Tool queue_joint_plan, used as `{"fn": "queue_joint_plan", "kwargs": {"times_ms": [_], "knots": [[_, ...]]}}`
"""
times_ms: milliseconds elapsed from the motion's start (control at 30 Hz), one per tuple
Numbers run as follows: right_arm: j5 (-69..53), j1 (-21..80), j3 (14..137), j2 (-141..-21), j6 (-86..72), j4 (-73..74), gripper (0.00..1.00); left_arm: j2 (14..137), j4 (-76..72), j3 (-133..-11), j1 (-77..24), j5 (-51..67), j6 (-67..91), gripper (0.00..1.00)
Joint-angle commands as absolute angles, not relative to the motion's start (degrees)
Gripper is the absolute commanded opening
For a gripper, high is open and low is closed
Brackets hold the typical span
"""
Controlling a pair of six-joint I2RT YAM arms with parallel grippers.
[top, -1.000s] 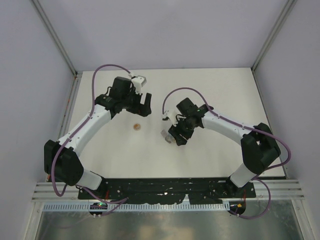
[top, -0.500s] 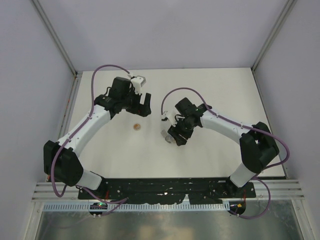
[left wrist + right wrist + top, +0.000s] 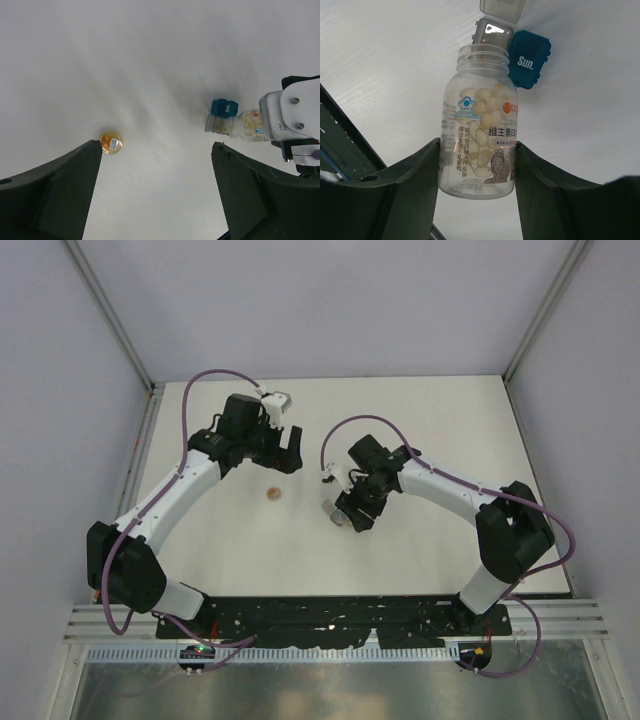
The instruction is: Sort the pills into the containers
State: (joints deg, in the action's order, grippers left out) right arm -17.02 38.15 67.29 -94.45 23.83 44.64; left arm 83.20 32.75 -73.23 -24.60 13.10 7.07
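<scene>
Right hand (image 3: 478,165): pinching the clear pill bottle (image 3: 480,130) by its body, with the uncapped neck aimed away from the wrist.
Left hand (image 3: 155,147): spread wide and holding nothing, hovering above the bench (image 3: 450,420) toward its far edge, left of the middle.
Pills (image 3: 482,107): pale tablets, all inside the bottle; none shows in the neck.
Grey container (image 3: 492,32): near the middle of the bench, lid flipped up, touching or just short of the bottle mouth.
Teal container (image 3: 530,57): lid closed, side by side against the grey one.
Change: over the last second the right forearm and wrist have crept slightly toward the left edge, while the bottle has hardly shifted. The left hand and the orange-brown cap (image 3: 271,493) have stayed put.
Meaning: this looks like fine alignment for a pour into the grey container. Whether it already holds pills I cannot tell, and the teal one would still need opening.
Surface: plain matt white, with the cap lying alone left of the middle.
Room: pale grey walls on three sides, and metal posts at the far corners.
</scene>
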Motion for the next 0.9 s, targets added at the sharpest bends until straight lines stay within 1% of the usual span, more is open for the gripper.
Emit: {"fn": "queue_joint_plan", "kwargs": {"times_ms": [0, 867], "knots": [[-16.9, 38.6, 69.8, -94.4, 24.4, 44.8, 0.06, 80.9, 30.1, -72.9, -24.1, 14.2, 7.4, 0.94], [-16.1, 38.9, 73.9, -97.2, 25.7, 48.9, 0.06, 80.7, 29.8, -72.6, -23.7, 14.4, 7.8, 0.94]]}}
